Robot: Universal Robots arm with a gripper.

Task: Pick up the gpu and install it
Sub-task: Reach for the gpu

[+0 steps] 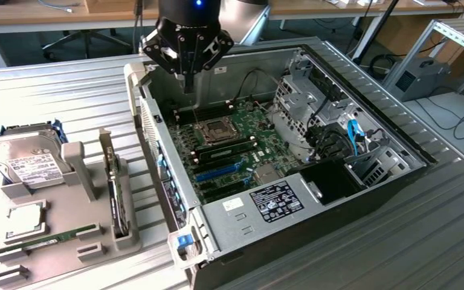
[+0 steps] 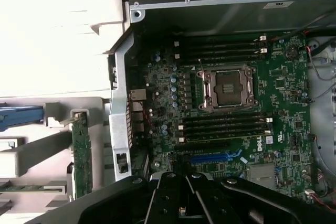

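The gpu (image 1: 116, 196) stands on edge in a slot of the grey holder tray (image 1: 70, 163), at the exterior view's left of the computer case. In the wrist view the gpu (image 2: 81, 153) appears as a thin green board seen edge-on. My gripper (image 1: 188, 83) hangs over the rear corner of the open case (image 1: 296, 199), above the motherboard (image 1: 236, 148), well apart from the gpu. Its fingers are shut with nothing between them. In the wrist view the gripper (image 2: 182, 209) sits at the bottom of the picture, below the blue expansion slot (image 2: 212, 157).
On the tray lie a silver hard drive (image 1: 26, 160), a processor chip (image 1: 24, 220) and a green memory stick (image 1: 51, 238). Inside the case are the processor socket (image 1: 215, 130), drive cage (image 1: 301, 99), cables and the power supply (image 1: 272, 202). The case walls rise around the board.
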